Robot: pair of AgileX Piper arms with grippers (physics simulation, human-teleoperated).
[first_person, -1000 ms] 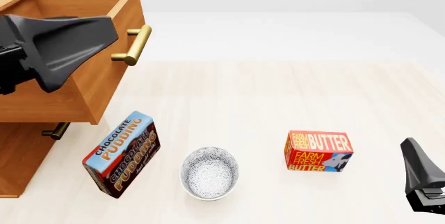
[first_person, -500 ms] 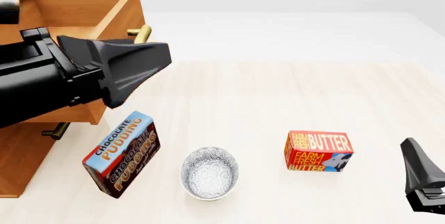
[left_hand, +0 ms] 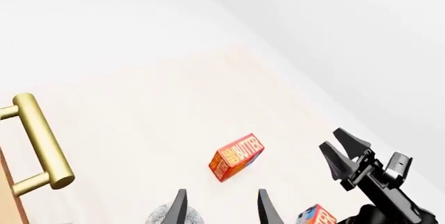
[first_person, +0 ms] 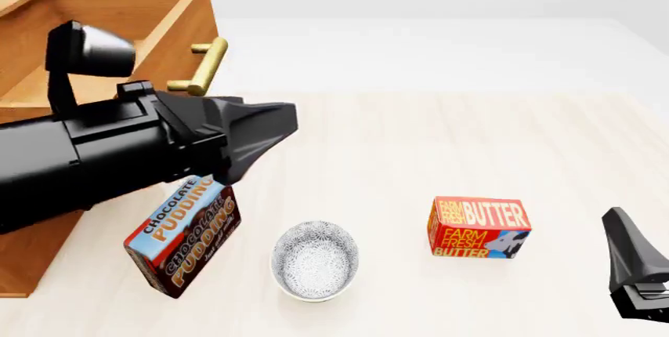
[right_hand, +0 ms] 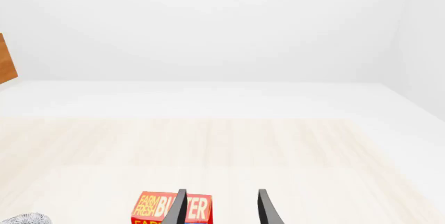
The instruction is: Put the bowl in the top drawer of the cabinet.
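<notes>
Left arm hides the cabinet front

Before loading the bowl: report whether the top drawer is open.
Open: the top drawer juts out from the cabinet, its inside visible.

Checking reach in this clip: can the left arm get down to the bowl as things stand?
Probably yes. The left hand hangs open above the table with nothing between it and the bowl; the pudding box stands beside the bowl, apart from it.
</notes>
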